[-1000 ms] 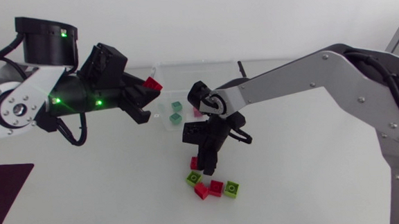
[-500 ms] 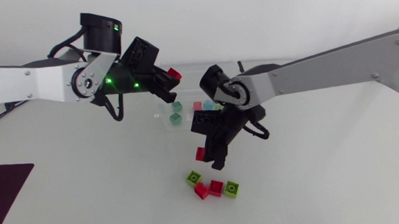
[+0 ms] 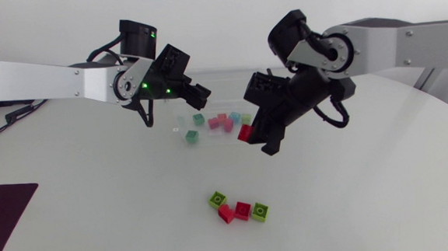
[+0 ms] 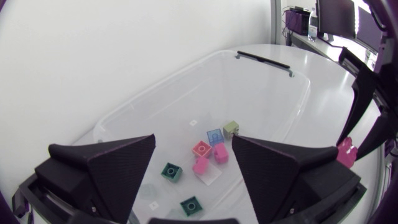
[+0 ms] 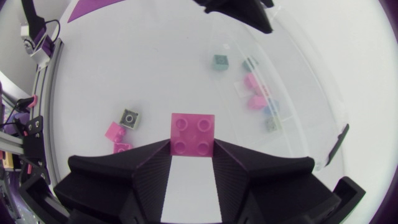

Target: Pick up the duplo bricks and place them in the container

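R hand [image 3: 257, 137] holds red brick [image 3: 244, 133] — just outside container [image 4: 264, 93] rim.

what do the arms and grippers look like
Left arm and right arm: silver-white links, black joints, black cables looping near the wrists. Green lights glow on the left wrist. Left gripper and right gripper: matte black, two broad wedge-shaped fingers each.

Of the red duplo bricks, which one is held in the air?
The red four-stud brick between the right gripper's fingers, beside the clear plastic container. The other red bricks rest on the white table or inside the container.
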{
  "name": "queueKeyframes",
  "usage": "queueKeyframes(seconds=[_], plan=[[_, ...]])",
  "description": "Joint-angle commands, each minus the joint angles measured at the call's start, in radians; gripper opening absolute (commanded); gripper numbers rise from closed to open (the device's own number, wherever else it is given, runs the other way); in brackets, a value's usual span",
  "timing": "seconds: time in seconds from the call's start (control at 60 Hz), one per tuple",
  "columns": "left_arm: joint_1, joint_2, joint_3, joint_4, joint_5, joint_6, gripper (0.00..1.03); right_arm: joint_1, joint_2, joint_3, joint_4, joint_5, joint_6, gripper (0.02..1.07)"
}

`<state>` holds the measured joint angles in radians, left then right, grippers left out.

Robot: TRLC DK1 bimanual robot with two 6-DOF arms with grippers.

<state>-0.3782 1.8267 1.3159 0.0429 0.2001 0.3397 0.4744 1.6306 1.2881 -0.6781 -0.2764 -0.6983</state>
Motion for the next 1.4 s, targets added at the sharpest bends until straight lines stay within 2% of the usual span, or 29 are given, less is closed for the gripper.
queueKeyframes(seconds=[0.0, 0.117, 0.283, 0.383, 0.6, 0.9, 0.95, 0.983, 1.0, 1.05, 1.083, 1.183, 1.383], plan=[[0.021, -0.087, -0.041, -0.003, -0.007, -0.007, 0.98, -0.02, -0.032, 0.05, -0.012, 0.0, 0.031, 0.3], [0.028, -0.25, -0.178, -0.017, 0.027, 0.038, 0.98, -0.045, -0.046, 0.1, 0.005, 0.0, 0.072, 0.3], [0.028, -0.461, -0.357, -0.13, 0.096, 0.153, 0.98, -0.069, -0.034, 0.166, 0.081, 0.0, 0.151, 0.3], [0.027, -0.518, -0.44, -0.172, 0.121, 0.228, 0.98, -0.076, -0.008, 0.203, 0.109, 0.006, 0.192, 0.3], [-0.018, -0.506, -0.566, -0.218, 0.171, 0.372, 0.98, -0.083, 0.092, 0.284, 0.206, 0.066, 0.275, 0.3], [-0.108, -0.349, -0.56, -0.23, 0.19, 0.513, 0.97, -0.091, 0.302, 0.425, 0.259, 0.121, 0.356, 0.32], [-0.119, -0.302, -0.546, -0.224, 0.19, 0.538, 0.96, -0.092, 0.342, 0.455, 0.273, 0.14, 0.372, 0.43], [-0.12, -0.277, -0.535, -0.222, 0.19, 0.556, 0.96, -0.094, 0.365, 0.474, 0.27, 0.144, 0.376, 0.54], [-0.122, -0.264, -0.531, -0.222, 0.19, 0.564, 0.96, -0.094, 0.377, 0.488, 0.267, 0.151, 0.376, 0.64], [-0.13, -0.236, -0.523, -0.222, 0.191, 0.582, 0.96, -0.094, 0.391, 0.507, 0.259, 0.163, 0.376, 0.84], [-0.14, -0.222, -0.52, -0.219, 0.19, 0.601, 0.96, -0.094, 0.387, 0.508, 0.259, 0.171, 0.381, 0.91], [-0.159, -0.198, -0.515, -0.215, 0.19, 0.637, 0.93, -0.099, 0.339, 0.484, 0.261, 0.172, 0.385, 0.97], [-0.191, -0.129, -0.471, -0.213, 0.19, 0.71, 0.91, -0.1, 0.184, 0.31, 0.265, 0.143, 0.356, 0.97]])
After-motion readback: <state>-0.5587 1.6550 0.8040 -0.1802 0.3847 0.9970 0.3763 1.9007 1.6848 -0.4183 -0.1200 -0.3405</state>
